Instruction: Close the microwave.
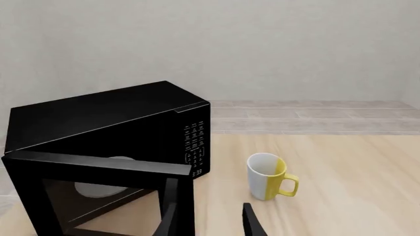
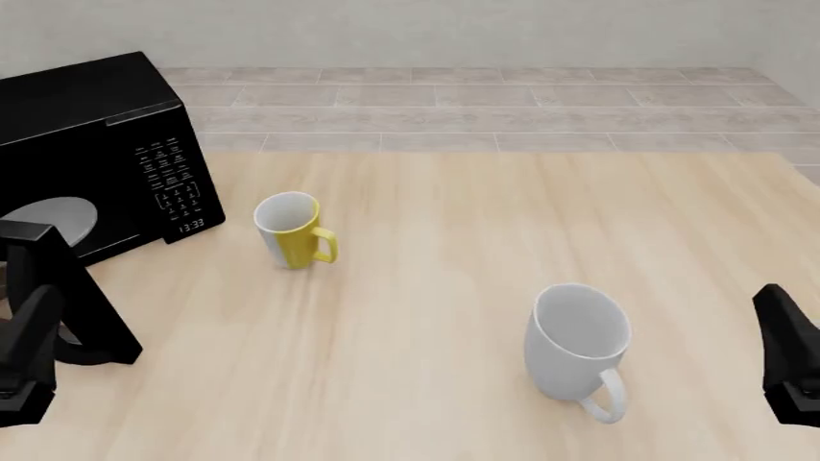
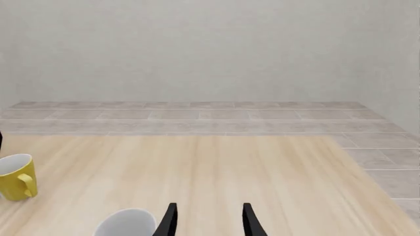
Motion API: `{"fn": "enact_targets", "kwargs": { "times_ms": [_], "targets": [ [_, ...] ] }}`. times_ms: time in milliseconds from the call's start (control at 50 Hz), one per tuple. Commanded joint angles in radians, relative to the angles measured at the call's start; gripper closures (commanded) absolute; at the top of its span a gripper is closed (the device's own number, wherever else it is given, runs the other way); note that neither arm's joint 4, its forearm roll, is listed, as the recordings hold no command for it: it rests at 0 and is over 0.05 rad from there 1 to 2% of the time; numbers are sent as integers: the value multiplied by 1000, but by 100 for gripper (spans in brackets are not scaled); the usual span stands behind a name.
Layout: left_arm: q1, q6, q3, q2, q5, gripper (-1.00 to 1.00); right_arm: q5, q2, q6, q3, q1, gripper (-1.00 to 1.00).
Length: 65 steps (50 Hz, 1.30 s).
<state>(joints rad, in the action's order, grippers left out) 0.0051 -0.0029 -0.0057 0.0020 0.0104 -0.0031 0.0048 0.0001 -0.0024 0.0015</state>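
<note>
Front view first: your microwave (image 2: 103, 125) sits at the far left of the table (image 2: 436, 317), keypad facing you, and its door (image 2: 71, 298) hangs wide open, swung out toward your side. Your left gripper (image 2: 29, 357) sits low just beside that door; the right gripper (image 2: 788, 355) is at the right edge. Whether either is parted, you cannot tell from here. A yellow and white mug (image 2: 292, 230) stands near the microwave, a white mug (image 2: 579, 341) nearer you – well apart.

Left wrist view: your fingers (image 1: 251, 223) are spread and hold nothing; the open door (image 1: 98, 187) is right ahead, one finger against its edge, the yellow mug (image 1: 269, 177) beyond.

Right wrist view: both fingers (image 3: 249, 221) are apart and empty – the white mug (image 3: 128, 223) sits just beside them
</note>
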Motion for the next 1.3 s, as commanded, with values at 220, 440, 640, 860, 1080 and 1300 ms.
{"fn": "enact_targets", "kwargs": {
  "times_ms": [220,440,640,860,1080,1300],
  "targets": [
    [46,5,5,158,-134,-100,22,0,-15,2,-25,-100],
    [91,-57,5,715,-616,-100,27,9,-14,2,-34,-100],
    [99,-131,3,971,-806,-100,35,1,9,2,-42,-100],
    [82,-147,-18,1204,-917,-100,30,-2,20,2,-45,-100],
    [85,-148,-78,1165,-813,-100,24,-3,20,2,-41,-100],
    [103,-126,-126,1252,-840,-100,22,-4,21,2,-30,-100]
  ]
}}
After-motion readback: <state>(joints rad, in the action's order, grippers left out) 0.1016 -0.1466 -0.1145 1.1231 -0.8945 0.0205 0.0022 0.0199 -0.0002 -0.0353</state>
